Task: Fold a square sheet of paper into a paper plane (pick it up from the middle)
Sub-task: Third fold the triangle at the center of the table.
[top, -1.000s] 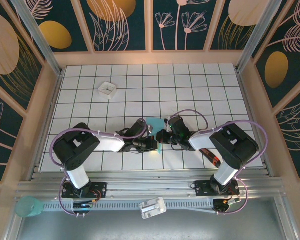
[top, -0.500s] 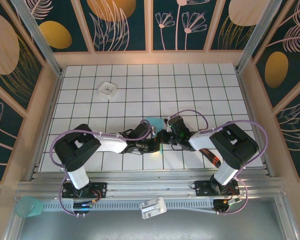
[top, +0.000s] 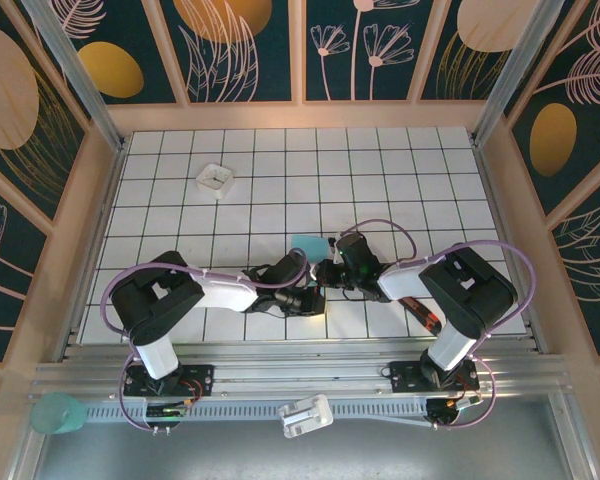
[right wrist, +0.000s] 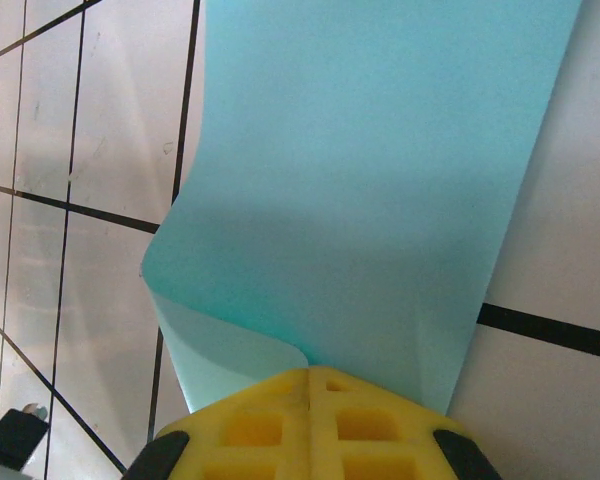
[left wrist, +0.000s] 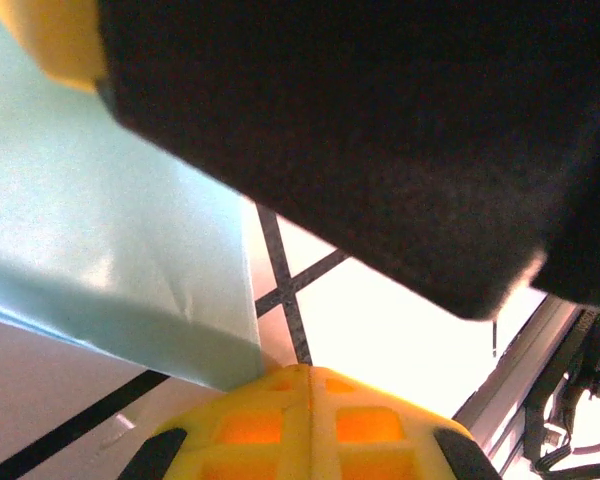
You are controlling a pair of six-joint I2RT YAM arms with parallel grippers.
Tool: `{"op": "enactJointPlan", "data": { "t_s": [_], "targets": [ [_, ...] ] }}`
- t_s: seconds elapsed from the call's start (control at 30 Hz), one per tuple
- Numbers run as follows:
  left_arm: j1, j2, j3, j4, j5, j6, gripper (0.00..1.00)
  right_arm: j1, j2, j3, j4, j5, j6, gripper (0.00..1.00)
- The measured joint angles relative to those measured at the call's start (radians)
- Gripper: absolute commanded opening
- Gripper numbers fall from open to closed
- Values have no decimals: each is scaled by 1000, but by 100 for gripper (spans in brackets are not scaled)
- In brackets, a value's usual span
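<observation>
Here, near the front of the table point(top: 400, 190), the two grippers meet tip to tip. The right gripper point(right wrist: 310, 372) has its yellow pads point(right wrist: 250, 425) pressed together on the paper point(right wrist: 380, 180), which curls over in a loose fold just beyond them. The left gripper point(left wrist: 305, 372) is likewise closed; a corner of the paper meets its tips, though a grip there cannot be confirmed.
</observation>
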Motion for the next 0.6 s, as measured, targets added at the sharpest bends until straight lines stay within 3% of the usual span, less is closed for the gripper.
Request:
{"op": "enactJointPlan", "data": {
  "t_s": [0.17,0.33,0.47,0.6],
  "targets": [
    [43,-84,-18,-13,24,0,0,0,0,0,0,0,0,0],
    [177,-192,-62,1,44,3,0,-2,0,0,1,0,2,0],
    [261,-187,-62,24,41,-1,0,-2,0,0,1,0,0,0],
    [272,-139,-43,32,40,0,0,-2,1,0,1,0,0,0]
  ]
}}
